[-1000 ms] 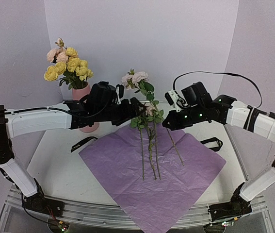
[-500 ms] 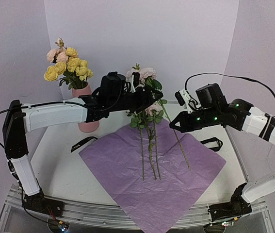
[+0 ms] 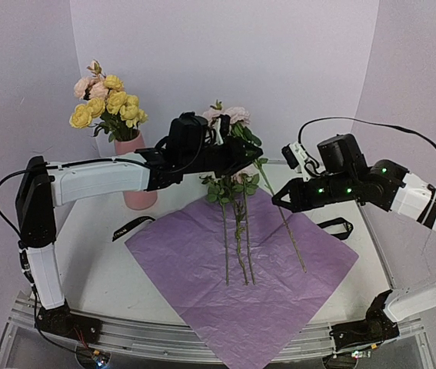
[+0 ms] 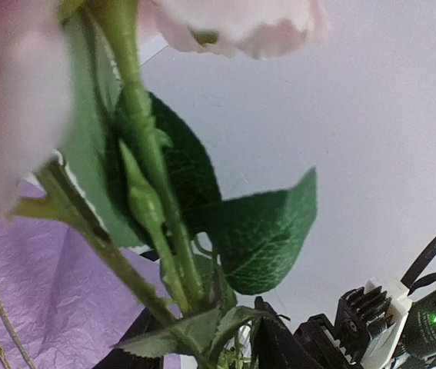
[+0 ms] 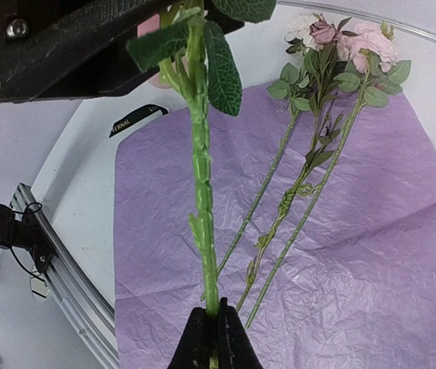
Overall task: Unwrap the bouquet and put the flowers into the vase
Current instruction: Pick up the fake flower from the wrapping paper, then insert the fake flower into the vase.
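Flower with pink bloom and long green stem (image 5: 202, 192), pinched by the closed right end effector (image 5: 214, 321), has shifted right above the crinkled lilac paper sheet (image 3: 194, 261); the left end effector (image 3: 237, 154) has reached its leafy top, grip unclear.

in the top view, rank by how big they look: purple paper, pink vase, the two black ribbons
1. purple paper, largest by far
2. vase, partly hidden behind the left arm
3. left-side ribbon and right-side ribbon: they look much alike, so no ranking between them
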`<state>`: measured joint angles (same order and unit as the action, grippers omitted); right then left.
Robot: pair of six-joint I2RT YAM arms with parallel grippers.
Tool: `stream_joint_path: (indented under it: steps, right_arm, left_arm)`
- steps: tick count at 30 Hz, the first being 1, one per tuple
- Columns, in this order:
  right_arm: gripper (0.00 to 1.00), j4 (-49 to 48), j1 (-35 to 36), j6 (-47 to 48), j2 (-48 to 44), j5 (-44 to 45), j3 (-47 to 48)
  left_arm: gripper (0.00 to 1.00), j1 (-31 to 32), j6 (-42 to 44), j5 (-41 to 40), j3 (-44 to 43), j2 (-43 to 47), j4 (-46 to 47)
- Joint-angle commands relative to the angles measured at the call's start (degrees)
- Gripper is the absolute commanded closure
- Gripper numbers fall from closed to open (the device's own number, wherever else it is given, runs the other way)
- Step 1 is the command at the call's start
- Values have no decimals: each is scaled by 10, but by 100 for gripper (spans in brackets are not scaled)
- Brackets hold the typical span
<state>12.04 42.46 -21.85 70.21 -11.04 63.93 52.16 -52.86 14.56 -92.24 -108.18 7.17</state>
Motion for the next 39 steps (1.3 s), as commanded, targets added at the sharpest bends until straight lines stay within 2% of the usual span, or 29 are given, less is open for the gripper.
stream_joint_path:
  steps: [1, 3, 4, 9, 11, 17, 24, 31, 35, 39]
  right_arm:
    - [94, -4, 2, 6, -15, -12, -12]
    - [89, -4, 1, 9, -15, -12, -14]
    - [83, -4, 1, 10, -15, -11, -14]
    - [51, -4, 1, 16, -19, 3, -17]
    - [36, -3, 1, 17, -24, 10, -22]
    - [30, -4, 1, 22, -39, 24, -31]
    - [29, -2, 1, 31, -55, 50, -33]
    - [28, 12, 1, 56, -62, 62, -23]
    - [20, 17, 1, 70, -74, 75, -22]
    - [5, 18, 1, 67, -86, 87, -20]
  left_arm:
    - [83, -1, -1, 24, -38, -13, 22]
    - [98, -1, 4, 23, -39, -14, 22]
    - [100, -1, 9, 20, -38, -12, 21]
    - [100, -1, 82, -19, -36, 10, -5]
    - [100, -1, 123, -46, -49, 17, -53]
    - [100, -1, 232, -127, -106, 31, -163]
    - [100, -1, 346, -241, -123, 67, -190]
    - [100, -1, 506, -374, -174, 92, -193]
    - [100, -2, 611, -437, -233, 85, -191]
    - [100, -5, 677, -476, -307, 71, -189]
